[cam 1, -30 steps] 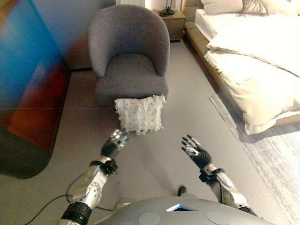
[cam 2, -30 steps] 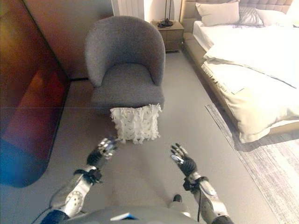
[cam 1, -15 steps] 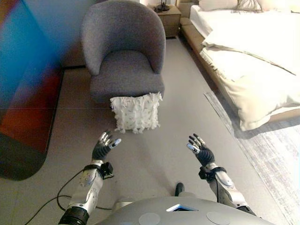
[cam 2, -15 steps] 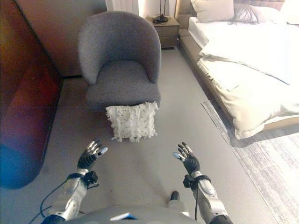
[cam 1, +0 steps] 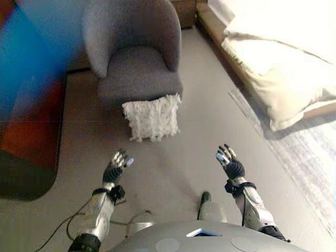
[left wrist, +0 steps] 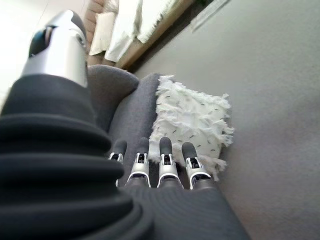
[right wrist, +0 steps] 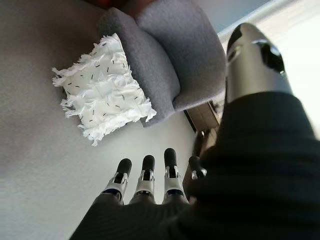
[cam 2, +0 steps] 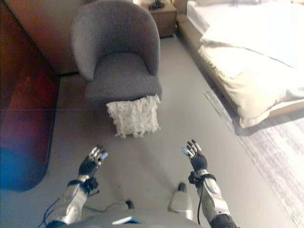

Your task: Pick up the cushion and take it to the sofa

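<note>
A white fringed cushion [cam 1: 152,117] stands on the floor, leaning against the front of a grey armchair [cam 1: 137,79]. It also shows as the cushion [left wrist: 192,126] in the left wrist view and the cushion [right wrist: 102,94] in the right wrist view. My left hand [cam 1: 115,167] is held out over the floor, nearer me than the cushion and a little to its left, fingers straight and holding nothing. My right hand [cam 1: 229,162] is raised at the cushion's right, also open and apart from it. Neither hand touches the cushion.
A bed [cam 1: 278,58] with pale bedding fills the right side, with a light rug [cam 1: 310,157] at its foot. A dark glossy cabinet [cam 1: 26,105] runs along the left. A small nightstand [cam 2: 164,19] stands behind the armchair. Grey floor lies between me and the cushion.
The camera has shifted, so the whole scene sits differently. Both hands have spread wider apart, and their fingers have stayed open. The cushion has not moved.
</note>
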